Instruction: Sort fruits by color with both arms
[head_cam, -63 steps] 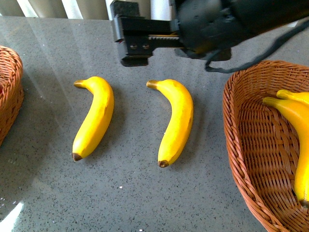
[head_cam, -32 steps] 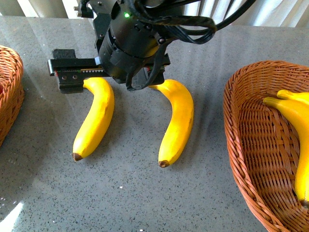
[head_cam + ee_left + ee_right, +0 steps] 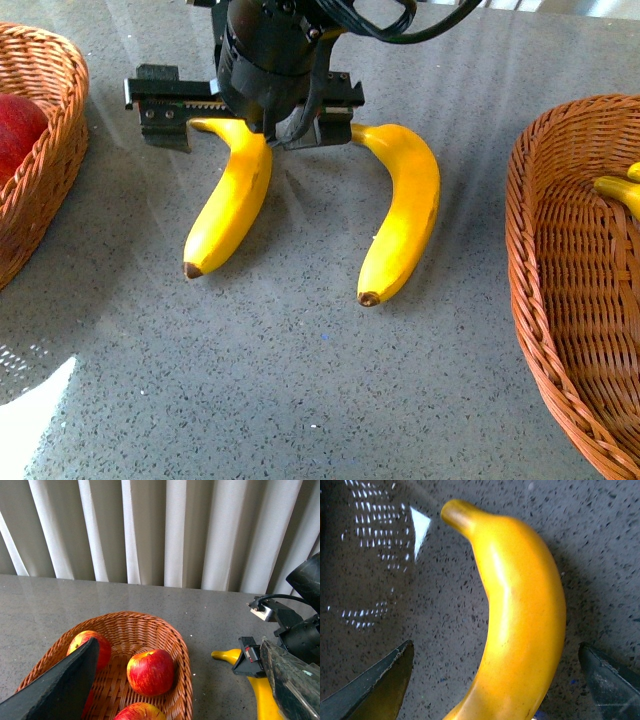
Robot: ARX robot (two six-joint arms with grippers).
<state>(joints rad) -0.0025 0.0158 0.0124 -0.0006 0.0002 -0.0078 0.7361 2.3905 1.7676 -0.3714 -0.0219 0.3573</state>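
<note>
While the right pincer (image 3: 250, 133) hangs jaws apart astride one banana's (image 3: 232, 195) stem end on the worktop (image 3: 300, 380), a second banana (image 3: 405, 215) lies beside that banana. The left pincer (image 3: 178, 649), also spread, hovers over a basket (image 3: 184, 672) holding apples (image 3: 150, 671).

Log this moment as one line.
phase: pre-grasp | right gripper: open, astride left banana near stem end | left gripper: open, facing apple basket | right banana: loose on table

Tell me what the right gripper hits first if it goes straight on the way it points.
The left banana: the right gripper points down at it, jaws open either side of its stem end. It would likely meet the banana before the table, though the gap is unclear.
</note>
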